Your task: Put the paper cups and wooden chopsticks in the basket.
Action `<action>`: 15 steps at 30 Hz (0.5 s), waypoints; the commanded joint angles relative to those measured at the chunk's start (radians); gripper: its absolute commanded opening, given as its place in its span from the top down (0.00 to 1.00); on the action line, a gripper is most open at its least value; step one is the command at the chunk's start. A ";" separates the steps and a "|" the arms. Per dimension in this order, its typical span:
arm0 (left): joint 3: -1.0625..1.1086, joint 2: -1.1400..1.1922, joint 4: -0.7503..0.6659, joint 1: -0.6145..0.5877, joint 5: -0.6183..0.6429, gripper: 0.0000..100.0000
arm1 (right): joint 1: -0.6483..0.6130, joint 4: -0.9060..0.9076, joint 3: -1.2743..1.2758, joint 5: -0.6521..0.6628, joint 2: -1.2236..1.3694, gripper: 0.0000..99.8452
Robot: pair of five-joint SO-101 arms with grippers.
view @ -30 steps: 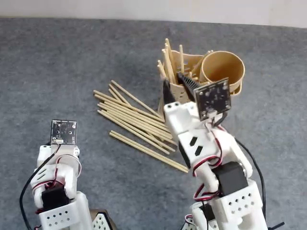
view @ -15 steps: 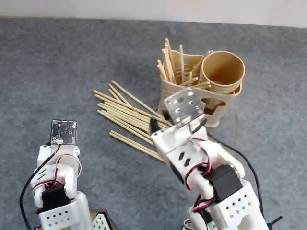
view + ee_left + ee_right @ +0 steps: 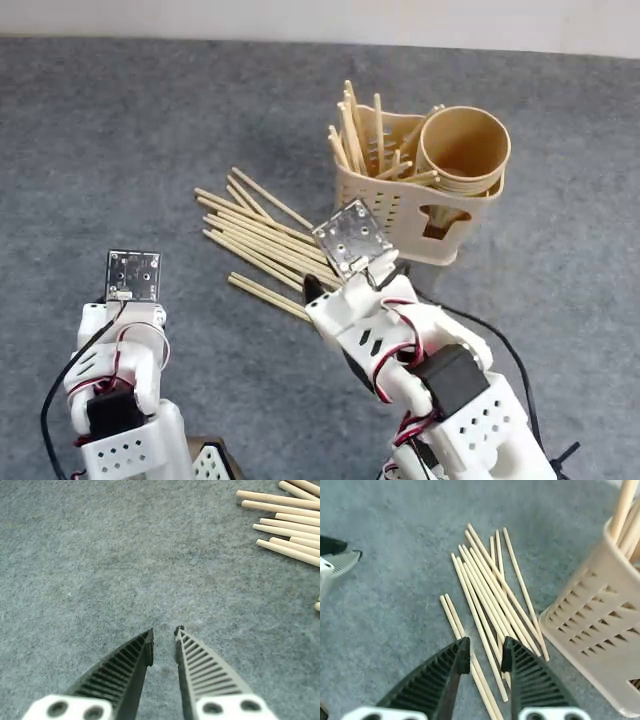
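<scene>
Loose chopsticks point(image 3: 270, 240) lie on the table point(image 3: 120, 150) beside the basket point(image 3: 400, 210), which holds a cup point(image 3: 465, 150) and more sticks. The right pincer point(image 3: 486, 642) hangs above them, slightly spread and empty; next it likely must lower and pinch one. The left pincer point(image 3: 164, 631), slightly spread, sits aside.

High view overhead, far; wrist views low, near; all share chopsticks point(image 3: 255, 232).

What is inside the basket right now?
Nested paper cups sit in one side of the basket, and a bunch of wooden chopsticks stands leaning in the other. The basket's walls hide its floor and the chopsticks' lower ends.
</scene>
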 commanded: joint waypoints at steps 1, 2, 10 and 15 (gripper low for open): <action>-0.010 -0.010 -0.018 0.010 -0.008 0.91 | -0.007 -0.004 -0.002 0.014 0.050 0.91; -0.010 -0.010 -0.018 0.010 -0.008 0.91 | -0.008 -0.004 -0.005 0.014 0.088 0.92; -0.008 -0.010 -0.018 0.010 -0.008 0.91 | -0.042 -0.038 -0.005 0.020 0.394 0.93; -0.008 -0.010 -0.018 0.010 -0.008 0.91 | -0.044 -0.097 0.002 0.020 0.492 0.93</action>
